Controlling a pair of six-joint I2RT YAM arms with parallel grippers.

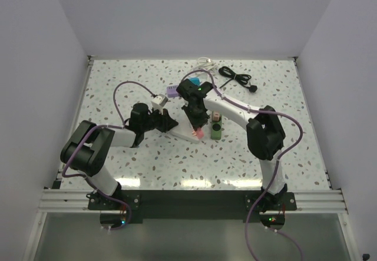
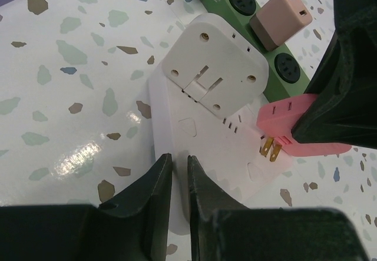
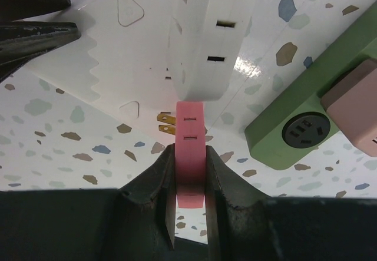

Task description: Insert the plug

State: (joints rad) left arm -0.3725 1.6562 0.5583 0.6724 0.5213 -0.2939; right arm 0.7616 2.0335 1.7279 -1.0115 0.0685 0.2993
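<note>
Right gripper point(image 3: 189, 155) pinches pink plug point(image 3: 190, 125), left gripper point(image 2: 178, 172) is at white strip point(image 3: 135, 43) edge; prongs point(image 3: 166, 124) point 9 o'clock, square them to strip before pushing

A white speckled table point(image 1: 118, 84) fills the top view. Near its centre a white power strip point(image 2: 194, 125) lies flat, with a green power strip point(image 2: 281, 68) just right of it. A coiled black cable point(image 1: 237, 78) lies at upper right, a white cable point(image 1: 204, 62) at the far edge, and a small purple object point(image 1: 171, 91) left of centre.
</note>
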